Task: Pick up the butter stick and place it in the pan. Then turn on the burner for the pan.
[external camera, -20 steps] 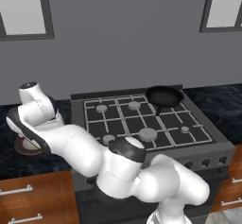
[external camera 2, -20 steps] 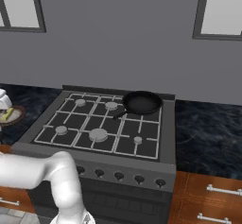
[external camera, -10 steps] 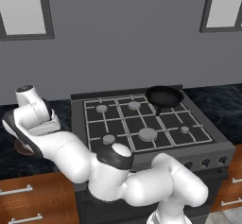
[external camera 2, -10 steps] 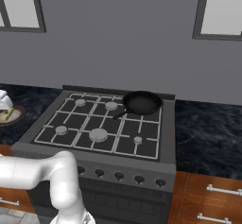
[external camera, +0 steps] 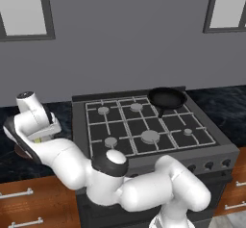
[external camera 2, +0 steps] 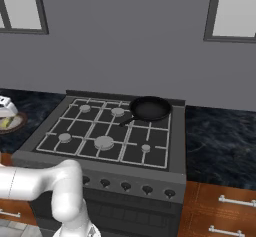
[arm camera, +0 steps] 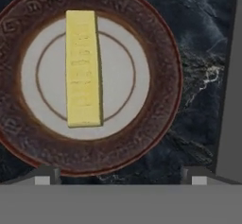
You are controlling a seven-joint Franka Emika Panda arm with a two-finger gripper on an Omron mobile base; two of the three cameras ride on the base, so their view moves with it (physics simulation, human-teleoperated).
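Observation:
The butter stick is a pale-yellow block lying lengthwise on a round white plate with a brown rim. My gripper hovers straight above the plate, open, with its two fingertips spread wide at the plate's near rim and nothing between them. From the left base view my hand hangs over the dark counter left of the stove. The black pan sits on the stove's back right burner, also seen as the pan with its handle pointing toward the stove's middle. The plate with the butter stick lies at the far left.
A gas stove with grey grates and several burners fills the middle. Its row of knobs runs along the front panel. Dark marble counter lies on both sides, with wooden drawers below. A grey wall with windows stands behind.
My arm has swung slightly further left, bringing the hand over the plate. The pan and plate have not moved.

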